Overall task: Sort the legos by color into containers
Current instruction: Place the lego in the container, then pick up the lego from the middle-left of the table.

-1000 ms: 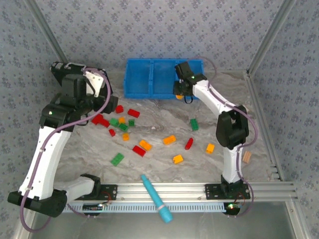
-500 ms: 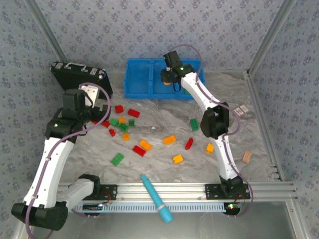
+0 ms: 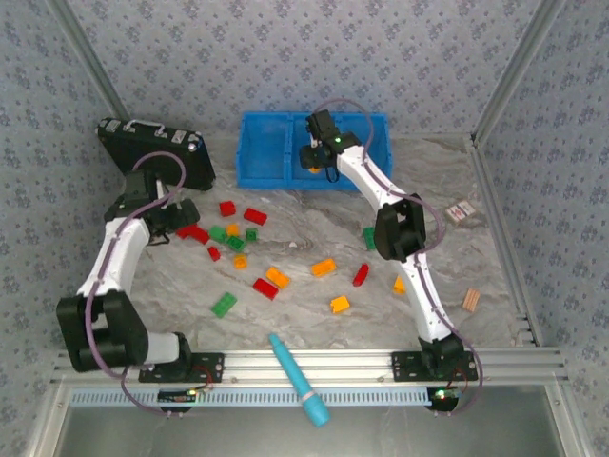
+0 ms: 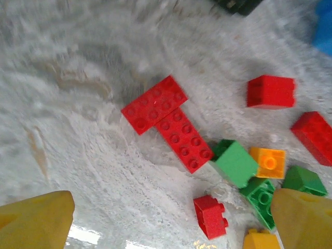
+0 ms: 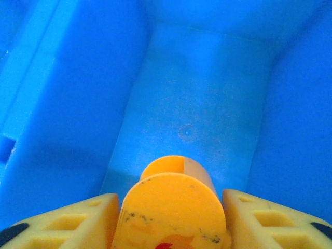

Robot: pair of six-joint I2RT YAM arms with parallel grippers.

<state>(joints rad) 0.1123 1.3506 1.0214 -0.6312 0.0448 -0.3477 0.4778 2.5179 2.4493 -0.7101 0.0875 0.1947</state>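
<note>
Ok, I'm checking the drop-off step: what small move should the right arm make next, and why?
Probably open the right gripper fully so its fingers let go: the orange lego sits between them, over the bare floor of a blue bin compartment, so it looks ready to drop.

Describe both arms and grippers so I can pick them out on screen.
The left arm and right arm have white shells and black joints, each trailed by a lilac cable. A green light glows near the right wrist. The left fingers and right fingers are yellow plastic wedges; the right ones show moulded rectangular pockets and dark corner patches.
</note>
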